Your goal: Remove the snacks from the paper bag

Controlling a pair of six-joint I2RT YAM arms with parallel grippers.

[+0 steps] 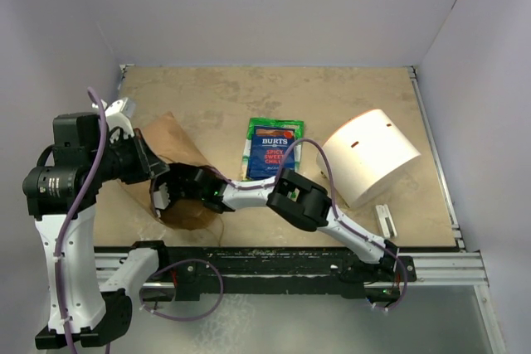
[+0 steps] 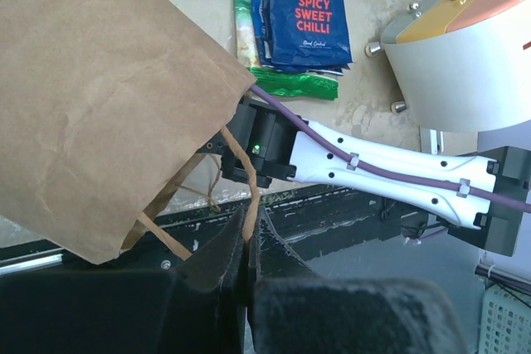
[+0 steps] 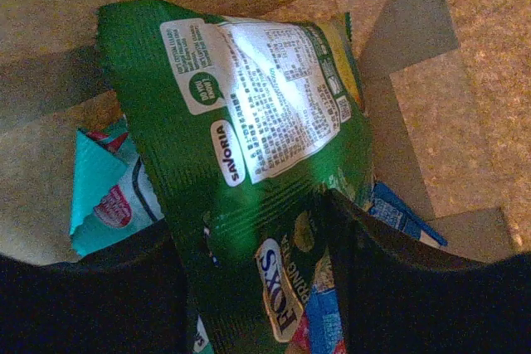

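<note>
I have my right hand (image 3: pixel 249 230) inside the bag (image 2: pixel 99 105), fingers closing around the lower end of a green packet (image 3: pixel 232 122) lying over a teal packet (image 3: pixel 99 188), while my left hand (image 2: pixel 249 246) is clamped on the bag's handle (image 2: pixel 241 167) at the counter's (image 1: pixel 216 97) left.

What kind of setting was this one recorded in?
Most likely a lab test cell, not a home: plain white walls box in a stone-pattern tabletop, the arms bolt to a metal rail, and the props look staged: a paper bag, a green snack packet inside, a Burts packet, a white cylinder.
</note>
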